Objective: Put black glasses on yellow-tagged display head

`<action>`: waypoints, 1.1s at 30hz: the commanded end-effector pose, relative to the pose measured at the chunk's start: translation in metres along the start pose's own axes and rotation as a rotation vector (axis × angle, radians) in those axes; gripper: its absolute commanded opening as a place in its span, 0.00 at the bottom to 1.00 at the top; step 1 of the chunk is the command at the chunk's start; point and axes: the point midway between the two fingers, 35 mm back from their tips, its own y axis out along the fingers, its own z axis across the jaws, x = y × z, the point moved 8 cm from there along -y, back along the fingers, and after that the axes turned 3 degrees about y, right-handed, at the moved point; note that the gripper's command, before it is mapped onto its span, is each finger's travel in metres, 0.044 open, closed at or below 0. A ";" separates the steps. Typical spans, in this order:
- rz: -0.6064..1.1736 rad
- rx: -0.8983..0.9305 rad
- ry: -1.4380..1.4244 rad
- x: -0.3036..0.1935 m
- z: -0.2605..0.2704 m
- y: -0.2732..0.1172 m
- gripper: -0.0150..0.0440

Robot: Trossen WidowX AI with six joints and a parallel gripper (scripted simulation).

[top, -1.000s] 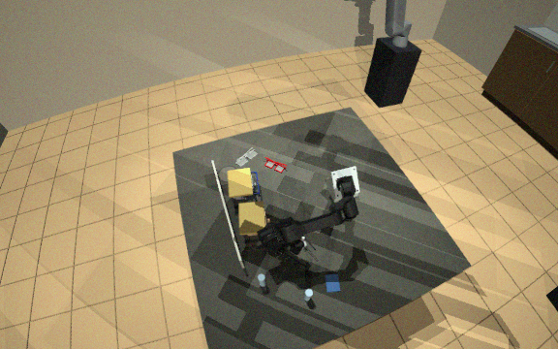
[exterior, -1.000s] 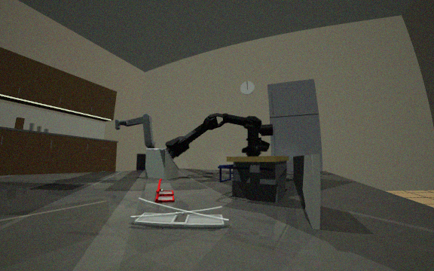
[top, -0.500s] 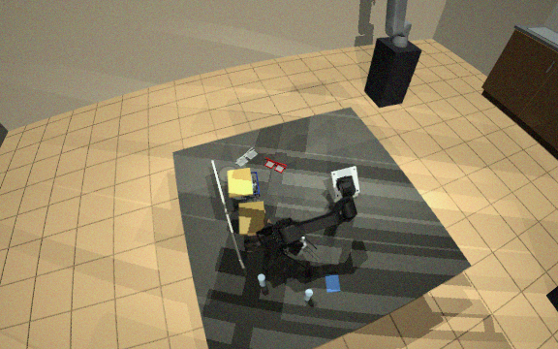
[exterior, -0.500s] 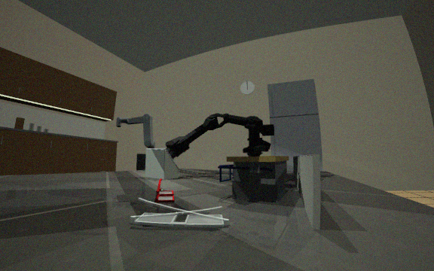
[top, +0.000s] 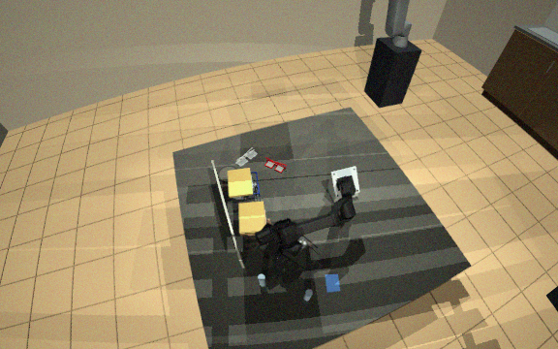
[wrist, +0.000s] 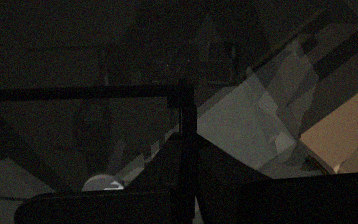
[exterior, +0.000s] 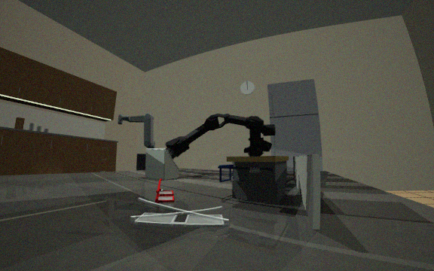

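My gripper (wrist: pixel 183 139) is shut on the black glasses. In the wrist view the glasses (wrist: pixel 80 93) show as a dark bar running left from a joint above the fingertips; the rest is lost in the dark. In the top view the arm reaches from its white base plate over the dark mat, and the fingers are lost in shadow under the wrist. Two small pale upright things (top: pixel 262 279) stand below it, the other one (top: pixel 308 295) to the right. I cannot tell whether these are the display heads, and no yellow tag can be made out.
Two yellow-topped blocks (top: pixel 240 182) (top: pixel 252 218) stand left of the arm, beside a thin white panel (top: pixel 225 208). A blue frame (top: pixel 258 184) (exterior: pixel 226 166) is next to one block. Red glasses (top: pixel 275 165) (exterior: pixel 165 197) and white glasses (top: pixel 246 157) lie farther back. A blue square (top: pixel 332 283) lies near the front.
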 end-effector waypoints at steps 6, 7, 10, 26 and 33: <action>0.005 -0.002 0.003 0.003 -0.003 0.002 0.25; 0.005 -0.002 0.003 0.003 -0.003 0.002 0.25; 0.005 -0.002 0.003 0.004 -0.003 0.002 0.25; 0.005 -0.002 0.003 0.009 -0.004 0.002 0.25; 0.005 -0.002 0.003 0.011 -0.004 0.002 0.25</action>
